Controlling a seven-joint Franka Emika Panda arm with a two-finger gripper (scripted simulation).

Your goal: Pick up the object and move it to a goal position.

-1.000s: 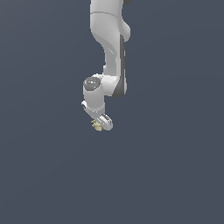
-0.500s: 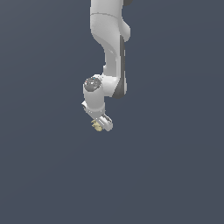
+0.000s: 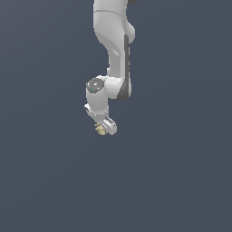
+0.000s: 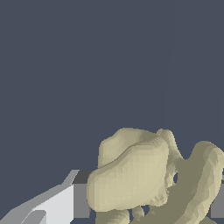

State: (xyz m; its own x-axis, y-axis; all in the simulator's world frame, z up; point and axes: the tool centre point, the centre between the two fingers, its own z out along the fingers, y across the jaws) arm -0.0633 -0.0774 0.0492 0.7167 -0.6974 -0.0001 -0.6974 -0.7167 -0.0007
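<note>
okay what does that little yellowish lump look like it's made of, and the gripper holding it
The object: matte pale yellow-beige, lumpy and faceted, no shine; could be clay, wax or stone, but the render leaves it open. The gripper: smooth white shell with grey parts, looks like painted plastic or metal.

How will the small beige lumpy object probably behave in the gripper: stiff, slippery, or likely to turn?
The object looks stiff: its lobes keep their shape. Its bumpy, irregular surface gives the fingers uneven contact, so it may twist or slip. Being tiny next to the gripper, it is probably light.
</note>
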